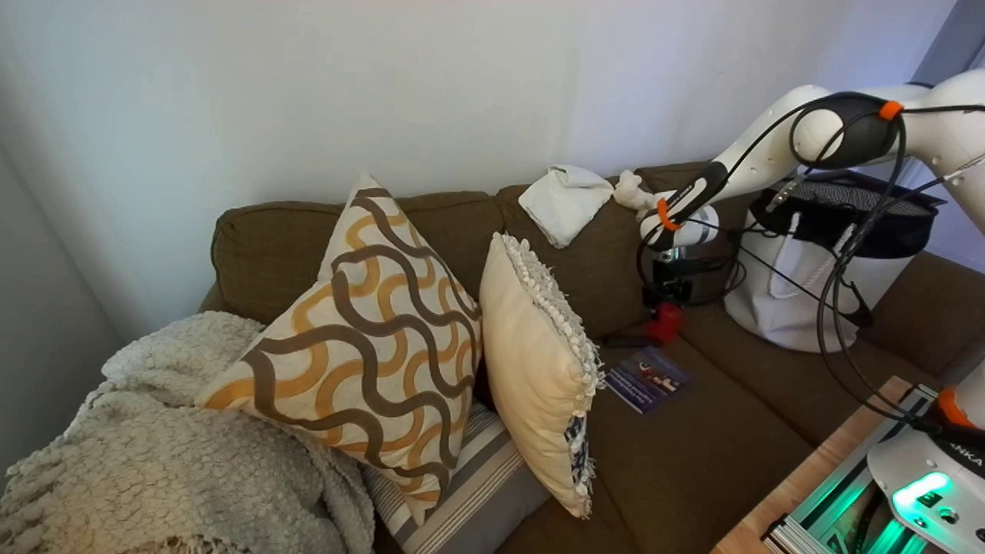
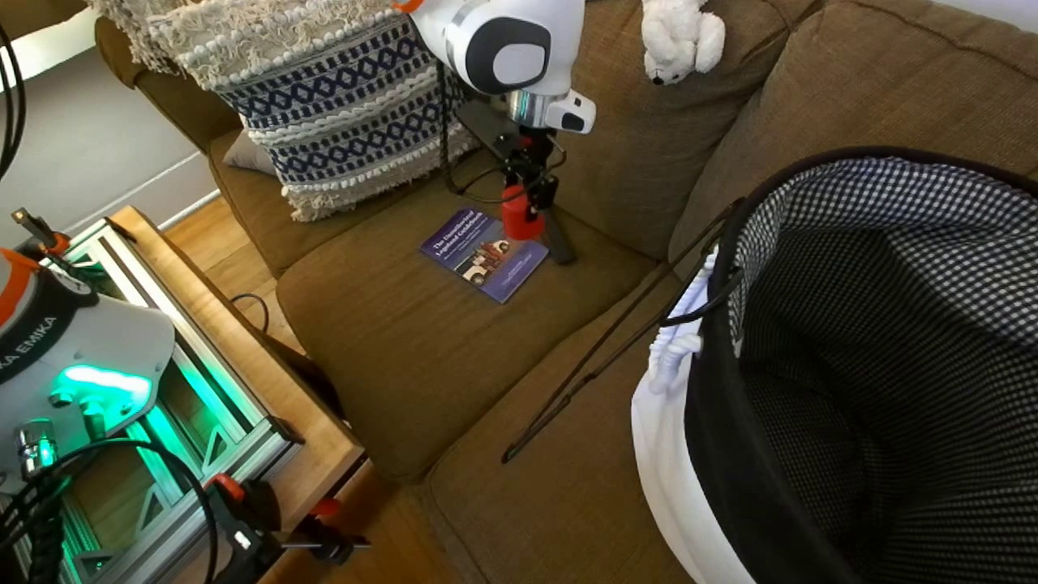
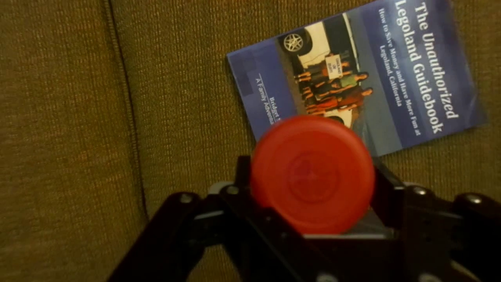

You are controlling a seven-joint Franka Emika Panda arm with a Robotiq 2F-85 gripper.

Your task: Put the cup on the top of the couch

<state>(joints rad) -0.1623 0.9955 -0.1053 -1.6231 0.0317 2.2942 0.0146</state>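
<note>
The gripper (image 3: 313,178) is grasping the cup (image 2: 519,215) from both sides. The cup is over the seat (image 2: 389,349) of the couch (image 1: 731,400), near the book (image 2: 486,255). On the backrest (image 2: 641,154) there lie a toy (image 2: 681,39) and a cloth (image 1: 565,204).

The brown couch (image 2: 381,349) carries a Legoland guidebook (image 2: 485,255), rope-handled basket (image 1: 769,315), fleecy throw (image 1: 161,431) and tasselled cushion (image 2: 349,130); a white cloth (image 1: 565,201) and plush bear (image 2: 681,39) top its backrest (image 1: 277,238).
</note>
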